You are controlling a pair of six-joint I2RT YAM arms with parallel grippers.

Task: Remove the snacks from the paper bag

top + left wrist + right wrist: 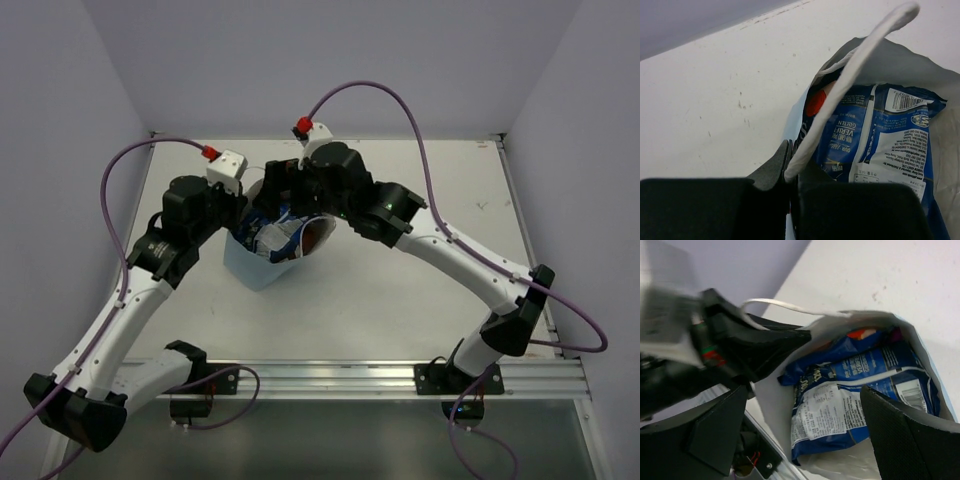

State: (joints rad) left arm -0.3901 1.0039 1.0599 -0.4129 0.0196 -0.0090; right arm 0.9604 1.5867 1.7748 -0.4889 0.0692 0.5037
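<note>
The light-blue paper bag stands at the table's middle-left, its mouth open. My left gripper is shut on the bag's left rim where a white loop handle runs between the fingers. My right gripper is open wide over the bag's mouth, its fingers either side of a blue-white packet lying on top inside. A dark blue packet lies beside it. Bits of red-orange and magenta packets show deeper. The other packets are hidden.
The white table stretches right of the bag. A metal rail runs along the front edge by the arm bases. Lilac walls close the back and sides.
</note>
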